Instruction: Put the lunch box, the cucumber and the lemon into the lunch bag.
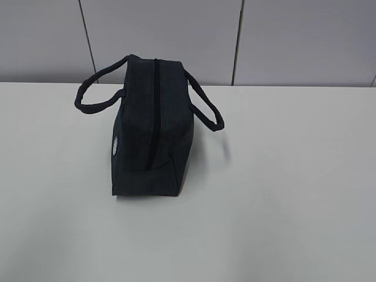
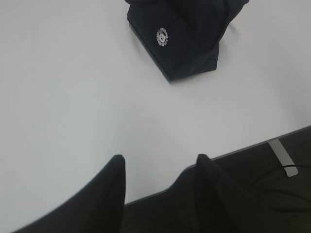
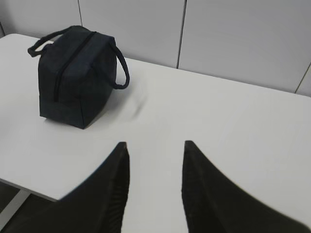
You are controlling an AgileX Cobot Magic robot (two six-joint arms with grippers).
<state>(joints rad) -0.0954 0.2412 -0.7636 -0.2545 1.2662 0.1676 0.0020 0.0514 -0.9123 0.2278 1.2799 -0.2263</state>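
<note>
Your boxy dark navy fabric lunch bag (image 1: 150, 132) stands alone on the white table (image 1: 282, 194), a little left of centre, its 2 loop handles splayed to either side and its top zipper (image 1: 156, 111) looking closed along its length. The lunch box, cucumber and lemon appear in none of the 3 views, so you cannot tell whether they are already inside; judging by the zipped bag, the task is either just finished or not begun. Your left gripper (image 2: 158, 167) hangs near the table's front edge, jaws apart and empty. Your right gripper (image 3: 155, 155) likewise hovers well clear of the bag, jaws apart, holding nothing.
</note>
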